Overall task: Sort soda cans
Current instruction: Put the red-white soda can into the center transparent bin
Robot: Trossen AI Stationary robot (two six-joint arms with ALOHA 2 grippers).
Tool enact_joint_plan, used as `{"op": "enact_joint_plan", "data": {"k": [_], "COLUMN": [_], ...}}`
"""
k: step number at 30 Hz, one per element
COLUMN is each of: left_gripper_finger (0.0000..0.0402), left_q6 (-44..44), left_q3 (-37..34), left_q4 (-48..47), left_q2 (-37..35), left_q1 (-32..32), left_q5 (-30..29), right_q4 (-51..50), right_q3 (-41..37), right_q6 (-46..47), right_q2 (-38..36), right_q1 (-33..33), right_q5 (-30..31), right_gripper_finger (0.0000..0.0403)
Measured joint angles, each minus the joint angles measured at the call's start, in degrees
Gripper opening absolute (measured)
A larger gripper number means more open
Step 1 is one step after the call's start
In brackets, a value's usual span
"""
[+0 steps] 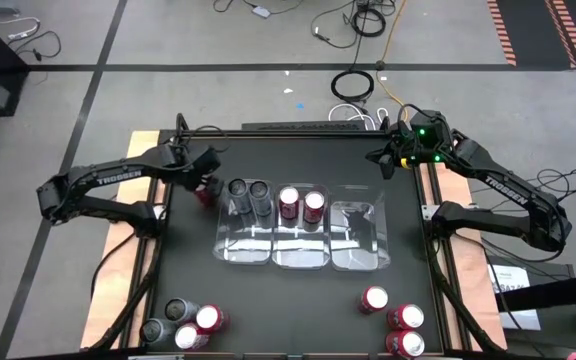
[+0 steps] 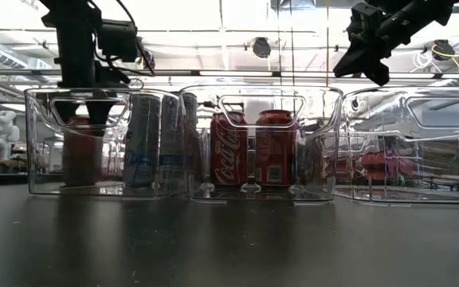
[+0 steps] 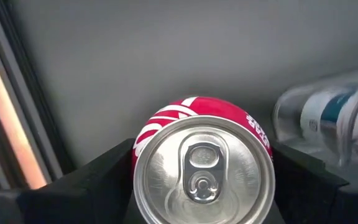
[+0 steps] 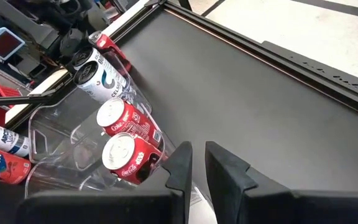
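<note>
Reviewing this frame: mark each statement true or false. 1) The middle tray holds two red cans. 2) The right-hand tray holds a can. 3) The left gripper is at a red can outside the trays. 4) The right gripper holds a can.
1) True: two red cans stand in the middle tray.
2) False: the right-hand tray is empty.
3) True: the left gripper straddles a red can beside the left tray.
4) False: the right gripper is shut on nothing.

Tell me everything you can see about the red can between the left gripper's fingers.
The red can is a metal drink can with white lettering, a silver top and an unopened pull tab. It stands upright on the dark table beside the left tray, outside it. The left gripper straddles it with a finger on each side; they are closed on it.
</note>
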Motion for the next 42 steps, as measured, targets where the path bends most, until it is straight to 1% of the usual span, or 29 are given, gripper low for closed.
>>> {"op": "enact_joint_plan", "data": {"k": [4, 7, 11, 16, 18, 20, 24, 26, 30, 32, 35, 37, 42], "left_gripper_finger": [0.0314, 0.0314, 0.0314, 0.0314, 0.0314, 0.0314, 0.0314, 0.0314, 0.0314, 0.0314, 0.0314, 0.0314, 0.0314], "left_q6": [-0.2, 0.0, 1.1, 4.7, 6.6, 8.8, 12.2, 12.9, 16.9, 18.7, 21.4, 23.3, 25.7], "left_q3": [3.0, 7.3, 14.6, 24.5, 27.7, 30.2, 31.6, 31.7, 31.7, 32.6, 36.5, 40.7, 53.4], "left_q4": [-3.6, -3.9, -4.3, -3.5, -1.1, 3.4, 16.1, 21.2, 27.9, 29.8, 29.1, 26.9, 14.9], "left_q2": [-0.4, -1.4, -2.2, -2.2, -2.3, -2.3, -1.5, 0.1, 6.1, 10.0, 16.2, 19.9, 27.6], "left_q1": [0.0, 0.0, 0.0, 0.0, -0.1, -0.8, -4.1, -6.4, -12.1, -14.8, -18.2, -19.9, -22.1], "left_q5": [1.1, -1.6, -4.2, -5.2, -5.5, -4.9, 0.0, 1.0, 2.4, 4.9, 7.1, 7.9, 8.0], "right_q4": [0.0, 0.0, 0.0, 0.0, 0.0, 0.0, 0.0, 0.0, 0.0, 0.0, -0.4, -0.6, -1.7], "right_q3": [0.0, 0.0, 0.0, 0.0, 0.0, 0.0, 0.0, 0.0, 0.0, 0.0, 0.0, 0.0, 0.0], "right_q6": [-0.3, -0.6, -1.3, -1.5, -1.5, -1.5, -1.5, -1.5, -1.5, -1.5, -1.5, -1.5, -2.5], "right_q2": [0.0, 0.0, 0.0, 0.0, 0.0, 0.0, 0.0, 0.0, 0.0, 0.0, 0.0, 0.0, 0.0], "right_q1": [0.0, 0.0, 0.0, 0.0, 0.0, 0.0, 0.0, 0.0, 0.0, 0.0, 0.0, 0.0, 0.0], "right_q5": [0.0, 0.0, 0.0, 0.0, 0.0, 0.0, 0.0, 0.0, 0.0, 0.0, -0.1, -0.2, -0.3], "right_gripper_finger": [0.0036, 0.0036, 0.0036, 0.0036, 0.0036, 0.0036, 0.0036, 0.0036, 0.0036, 0.0036, 0.0036, 0.0036, 0.0036]}}
